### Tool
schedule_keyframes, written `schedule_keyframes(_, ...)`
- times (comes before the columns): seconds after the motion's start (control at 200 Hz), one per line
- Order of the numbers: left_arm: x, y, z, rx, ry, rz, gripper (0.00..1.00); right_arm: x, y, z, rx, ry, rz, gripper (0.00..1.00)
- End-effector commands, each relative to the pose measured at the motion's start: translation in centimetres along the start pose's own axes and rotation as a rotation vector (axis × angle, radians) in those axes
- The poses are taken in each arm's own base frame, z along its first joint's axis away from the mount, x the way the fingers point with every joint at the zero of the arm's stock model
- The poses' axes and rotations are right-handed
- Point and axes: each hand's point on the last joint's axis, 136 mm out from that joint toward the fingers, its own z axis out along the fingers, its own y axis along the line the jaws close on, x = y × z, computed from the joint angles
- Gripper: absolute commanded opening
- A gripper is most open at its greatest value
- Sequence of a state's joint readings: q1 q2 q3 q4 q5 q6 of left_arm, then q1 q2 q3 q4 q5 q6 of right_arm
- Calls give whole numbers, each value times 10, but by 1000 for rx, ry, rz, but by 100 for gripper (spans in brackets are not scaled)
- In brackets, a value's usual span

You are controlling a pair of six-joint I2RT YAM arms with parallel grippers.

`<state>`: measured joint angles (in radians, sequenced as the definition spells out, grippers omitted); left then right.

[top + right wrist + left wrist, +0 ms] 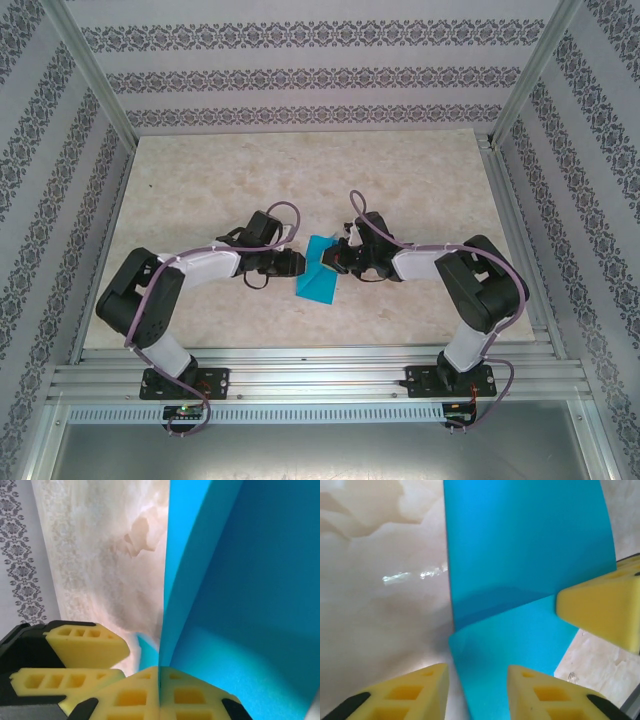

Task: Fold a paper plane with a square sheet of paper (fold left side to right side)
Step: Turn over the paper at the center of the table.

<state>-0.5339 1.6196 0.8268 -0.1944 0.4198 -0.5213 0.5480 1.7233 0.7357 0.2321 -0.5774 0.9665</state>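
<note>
Nearest, at the table's near edge, the left arm's base [185,383] and the right arm's base [447,378] stood side by side, and you had both arms reaching inward over the table [200,180].

Between the two wrists lay the square sheet of paper [320,276]. It showed as a narrow blue strip whose long axis ran roughly near to far, tilted a little.

The left gripper [476,676] sat just left of the strip with its yellow fingers [415,692] parted. A lower corner of the paper ran through the gap, but the gripper held nothing. You could not tell from the left wrist view whether either pad touched the sheet.

The right gripper [160,682] sat just right of the strip, pressed together on an edge of the paper. From that pinch one layer rose steeply while another lay flat below.

Judged from this layout, the coming move turned on one relation. The paper lay to the right of your free left gripper, and the lifted layer was in the right one. Both were about equally near, but only the right had hold of the sheet.

Beyond the grippers, the marble-patterned tabletop ran back to the patterned wall [320,80].
</note>
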Motion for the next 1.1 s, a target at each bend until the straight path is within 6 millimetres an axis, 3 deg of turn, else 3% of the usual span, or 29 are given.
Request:
schedule_keyframes(0.0,-21,-10,-36,55,-114,17,54,-11,31,-20,-71,-68,-116,0)
schedule_keyframes(0.2,-45,-31,-114,243,-343,-33,100,-29,70,-74,-194,-179,-271,0)
schedule_keyframes(0.305,-53,-57,-147,426,-422,-54,100,-33,109,-107,-313,-247,-364,0)
schedule_keyframes(0.44,-59,-93,-170,636,-432,-45,100,-28,162,-148,-482,-315,-471,0)
schedule_keyframes(0.545,-60,-118,-185,744,-439,-5,100,-24,191,-167,-571,-331,-512,0)
schedule_keyframes(0.629,-58,-137,-194,793,-439,48,100,-20,204,-169,-597,-317,-527,0)
schedule_keyframes(0.854,-50,-165,-202,851,-417,112,96,-7,227,-168,-654,-279,-559,0)
schedule_keyframes(0.954,-48,-172,-200,859,-403,124,89,-4,232,-168,-669,-272,-567,0)
schedule_keyframes(1.094,-47,-176,-203,870,-406,132,69,-5,228,-167,-658,-276,-560,0)
